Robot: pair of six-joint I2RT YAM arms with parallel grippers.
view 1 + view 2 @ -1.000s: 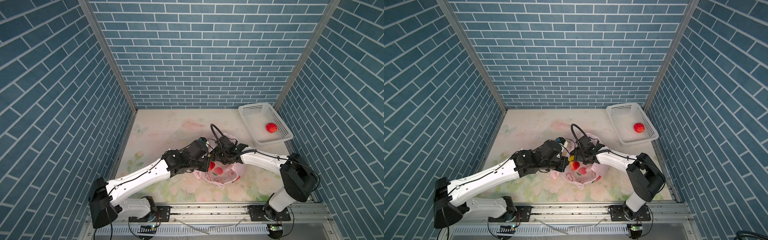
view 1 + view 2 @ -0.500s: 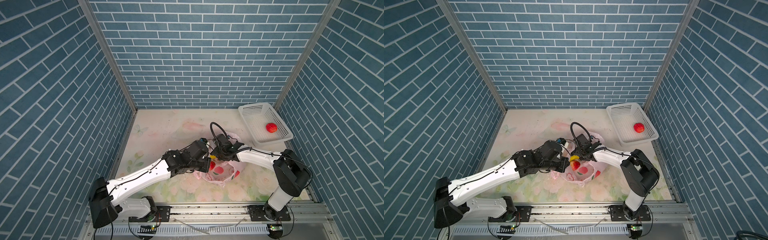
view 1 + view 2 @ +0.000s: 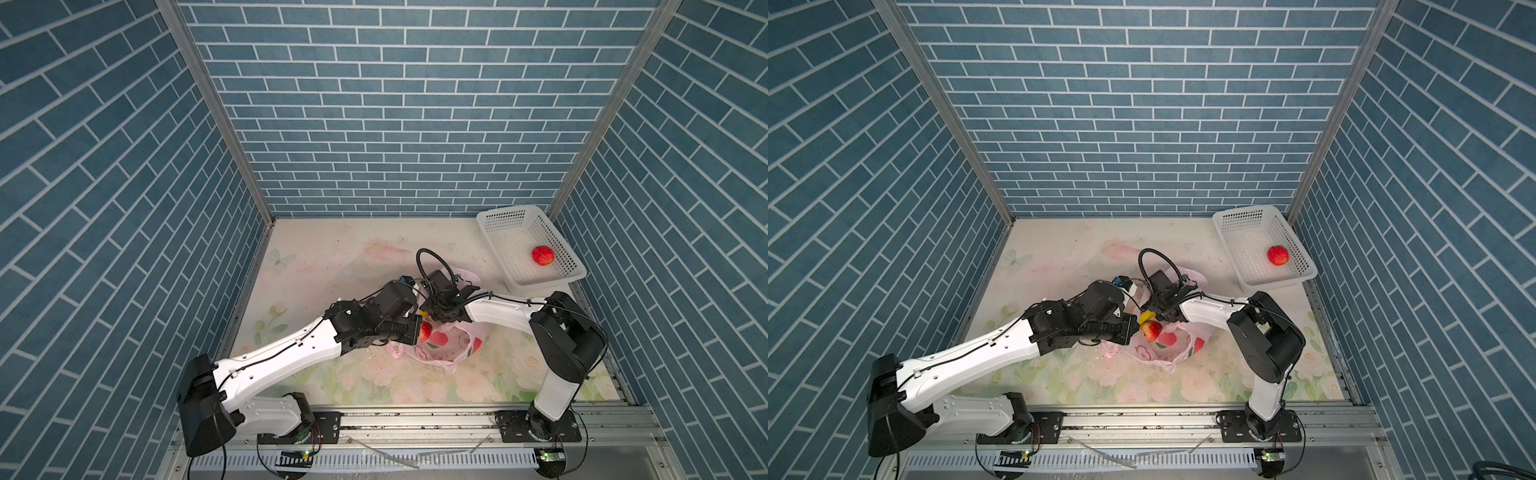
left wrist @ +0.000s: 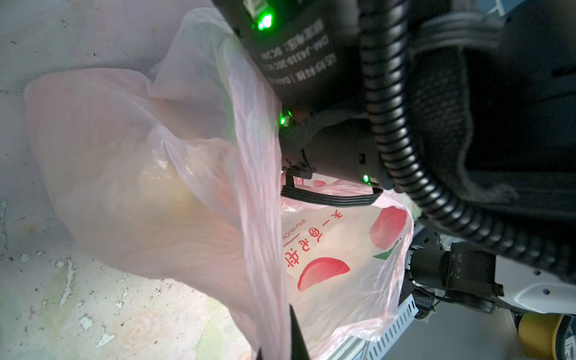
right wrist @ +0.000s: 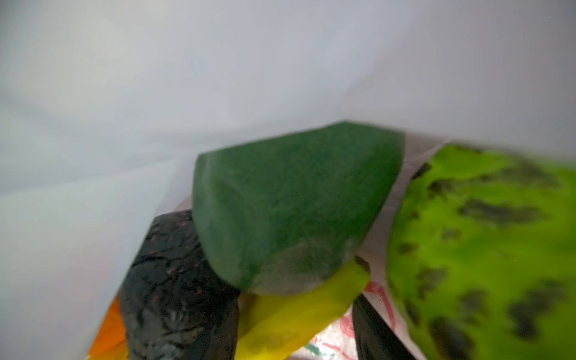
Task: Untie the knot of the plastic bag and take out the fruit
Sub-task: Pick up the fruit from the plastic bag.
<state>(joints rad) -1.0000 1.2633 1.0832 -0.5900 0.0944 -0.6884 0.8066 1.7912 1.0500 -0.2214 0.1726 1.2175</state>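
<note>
The left pincer (image 4: 276, 349) clamps the plastic bag (image 4: 140, 187) open so the right pincer (image 3: 1150, 315) (grip unclear) reaches the fruit (image 5: 296, 212).

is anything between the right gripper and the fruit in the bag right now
Nothing visible does. The right gripper is inside the mouth of the plastic bag; its wrist view shows a dark green fruit and a yellow fruit directly ahead, uncovered. Pale bag film only blurs the space beside them. The left gripper pinches the bag's edge.
</note>
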